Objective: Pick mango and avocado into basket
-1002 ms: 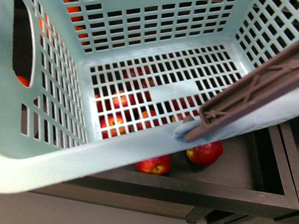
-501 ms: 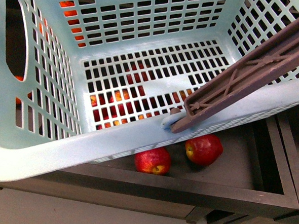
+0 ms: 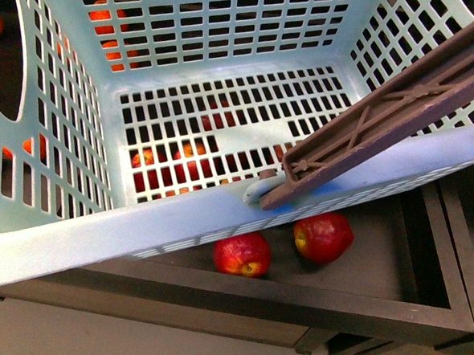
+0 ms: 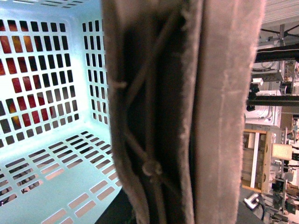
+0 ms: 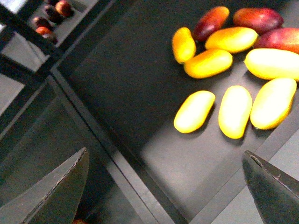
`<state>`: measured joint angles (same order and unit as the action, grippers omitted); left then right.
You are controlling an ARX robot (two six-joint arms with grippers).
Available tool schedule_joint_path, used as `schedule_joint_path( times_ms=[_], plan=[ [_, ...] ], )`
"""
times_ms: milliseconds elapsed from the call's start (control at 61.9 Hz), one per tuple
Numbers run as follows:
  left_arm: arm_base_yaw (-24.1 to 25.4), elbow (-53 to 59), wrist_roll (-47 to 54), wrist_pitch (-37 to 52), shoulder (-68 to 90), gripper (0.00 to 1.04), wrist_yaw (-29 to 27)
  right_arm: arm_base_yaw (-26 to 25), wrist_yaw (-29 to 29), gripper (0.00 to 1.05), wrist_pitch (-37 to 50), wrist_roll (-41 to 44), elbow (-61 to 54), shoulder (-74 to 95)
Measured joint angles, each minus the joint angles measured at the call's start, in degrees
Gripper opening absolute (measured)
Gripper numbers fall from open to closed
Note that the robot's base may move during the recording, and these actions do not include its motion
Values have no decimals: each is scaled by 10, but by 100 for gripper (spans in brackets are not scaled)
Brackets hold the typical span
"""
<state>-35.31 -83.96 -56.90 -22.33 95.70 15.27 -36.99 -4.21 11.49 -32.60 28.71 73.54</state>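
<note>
Tilted basket: the light aqua-blue slotted plastic basket (image 3: 96, 245) hangs askew, close in front of the robot. If it swings, I judge a fruit dropped in could land on a wall rather than the floor, or the near rim could knock the round red apples (image 3: 243, 253) in the dark shelf tray (image 3: 361, 257) just beneath it.
Handle slip: all the weight seems to hang from the ribbed brown-grey swing handle (image 3: 386, 106). A loose hold there would let the basket drop onto the apples.
Crowded fruit: the bright yellow oblong mango (image 5: 195, 111) lies just beside others like it. A badly centred close could pinch two, or roll the smooth skin away.
Left gripper: the left wrist view is filled by the handle at very close range. No fingers show, so I cannot tell whether it is clamped.
Right gripper (image 5: 164, 156): fingers spread wide with nothing between them, hovering above the black tray (image 5: 140, 79).
Mango place: on that tray, apart from the fingers and not yet in the basket.
Basket contents: no fruit inside.
Avocado: not seen in any view.
</note>
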Motion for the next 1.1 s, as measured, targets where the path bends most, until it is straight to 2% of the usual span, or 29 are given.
schedule_joint_path(
  times_ms=[162, 323, 566, 1099],
  plan=[
    [0, 0, 0, 0, 0, 15, 0, 6, 33, 96, 23, -89, 86, 184],
    [0, 0, 0, 0, 0, 15, -1, 18, 61, 96, 9, -185, 176, 342],
    [0, 0, 0, 0, 0, 15, 1, 33, 79, 96, -17, -267, 271, 511],
    [0, 0, 0, 0, 0, 15, 0, 54, 83, 96, -59, -324, 427, 655]
  ],
)
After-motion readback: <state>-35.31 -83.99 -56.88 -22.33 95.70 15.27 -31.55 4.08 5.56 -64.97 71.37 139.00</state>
